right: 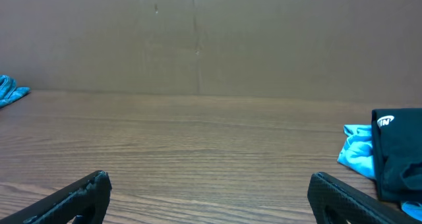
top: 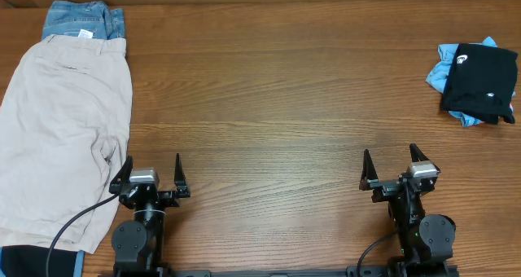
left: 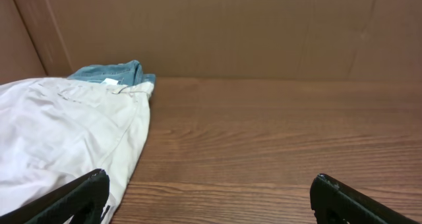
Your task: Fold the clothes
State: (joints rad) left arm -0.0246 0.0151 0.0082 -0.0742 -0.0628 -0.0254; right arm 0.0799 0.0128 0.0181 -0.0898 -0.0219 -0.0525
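Note:
A folded black T-shirt (top: 482, 81) with a small white logo lies at the far right on a light-blue tee (top: 441, 72); both show in the right wrist view, black (right: 399, 151) and blue (right: 356, 151). Beige shorts (top: 61, 130) lie spread at the left over blue denim (top: 81, 20); the left wrist view shows the shorts (left: 66, 132) and denim (left: 112, 72). My left gripper (top: 151, 173) is open and empty at the front, next to the shorts' edge. My right gripper (top: 393, 167) is open and empty at the front right, well short of the black T-shirt.
The wooden table (top: 277, 106) stretches between the two piles. A brown cardboard wall (right: 198, 39) stands behind the table's far edge. A dark cable (top: 69, 224) runs over the shorts' lower corner. A dark and blue cloth (top: 32, 262) shows at the bottom left.

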